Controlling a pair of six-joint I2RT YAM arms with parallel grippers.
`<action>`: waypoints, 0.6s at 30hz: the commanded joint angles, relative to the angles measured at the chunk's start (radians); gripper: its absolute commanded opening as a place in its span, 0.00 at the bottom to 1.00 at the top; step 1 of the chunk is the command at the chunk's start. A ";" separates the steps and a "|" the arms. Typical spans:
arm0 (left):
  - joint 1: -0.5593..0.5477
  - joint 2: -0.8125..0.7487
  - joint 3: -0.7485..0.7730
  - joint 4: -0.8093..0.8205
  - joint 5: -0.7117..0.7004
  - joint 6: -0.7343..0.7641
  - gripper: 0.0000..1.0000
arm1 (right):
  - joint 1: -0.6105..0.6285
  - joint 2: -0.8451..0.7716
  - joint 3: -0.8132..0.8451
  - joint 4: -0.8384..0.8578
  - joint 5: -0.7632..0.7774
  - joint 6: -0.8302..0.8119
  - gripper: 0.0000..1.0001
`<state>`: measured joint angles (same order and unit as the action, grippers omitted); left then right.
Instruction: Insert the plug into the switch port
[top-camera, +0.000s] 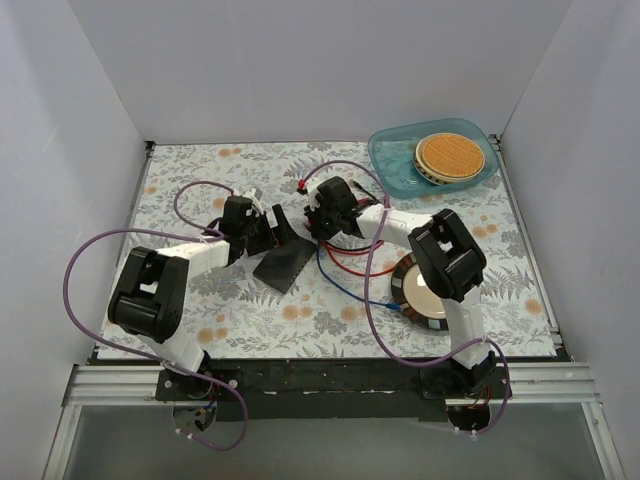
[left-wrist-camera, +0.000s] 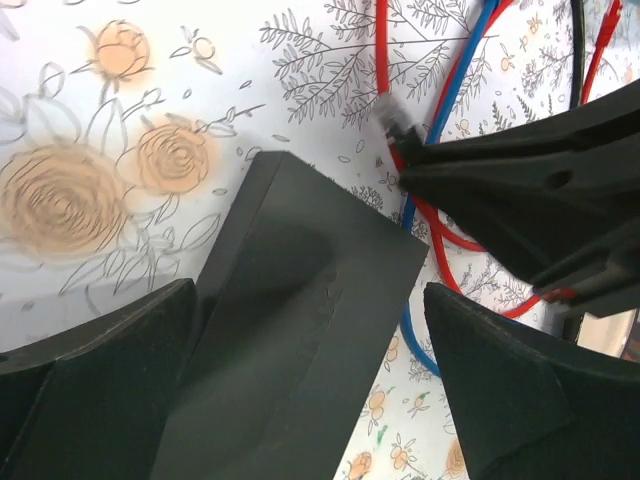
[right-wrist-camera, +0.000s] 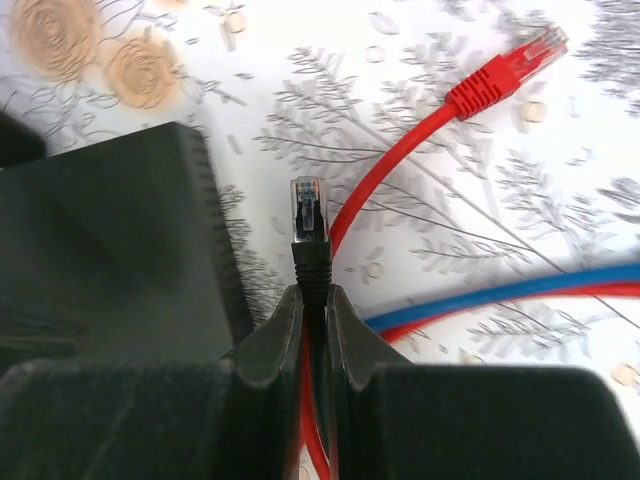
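1. Right gripper (right-wrist-camera: 312, 297): the jaws are drawn in tight on the black boot of the plug (right-wrist-camera: 308, 212). The clear connector tip stands out past the fingertips.
2. Plug: it is held clear of the floral table cover (top-camera: 500, 305), just beside the near edge of the switch box (left-wrist-camera: 300, 335) and pointing alongside it. It is not seated in anything.
3. Switch box: flat, matte black and rectangular. It sits at the middle of the table between the two grippers and looks tilted in the top view.
4. Switch port: no socket can be made out on the faces of the box that show, so its place cannot be told.
5. Left gripper (left-wrist-camera: 310, 295): the fingers (left-wrist-camera: 100, 395) are spread wide with the box between them. Only one fingertip meets the outline of the box, but whether it presses on it cannot be told.
6. Red cable (right-wrist-camera: 400, 165): it lies loose on the cover beyond the held plug and ends in a red plug (right-wrist-camera: 510, 62) that is free on the table.
7. Blue cable (right-wrist-camera: 500, 290): it runs across the cover beside the red one.
8. Round black-rimmed dish (top-camera: 415, 295): it sits to the right of the box, partly under the right arm.
9. Blue tray (top-camera: 385, 160): it stands at the far right corner and holds a round tan disc (top-camera: 450, 155).
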<state>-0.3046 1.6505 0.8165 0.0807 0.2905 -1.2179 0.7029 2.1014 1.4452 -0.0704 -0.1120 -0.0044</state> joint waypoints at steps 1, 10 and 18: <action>-0.002 -0.107 -0.039 -0.053 -0.091 -0.032 0.98 | -0.013 -0.136 0.012 0.004 0.098 -0.003 0.01; -0.002 -0.121 -0.062 -0.102 -0.182 -0.028 0.98 | 0.004 -0.375 -0.135 -0.008 0.071 0.009 0.01; -0.002 -0.106 -0.062 -0.087 -0.191 -0.025 0.98 | 0.098 -0.488 -0.334 -0.037 0.049 0.000 0.01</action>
<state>-0.3073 1.5669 0.7616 -0.0051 0.1280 -1.2461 0.7441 1.6485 1.1961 -0.0853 -0.0349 -0.0036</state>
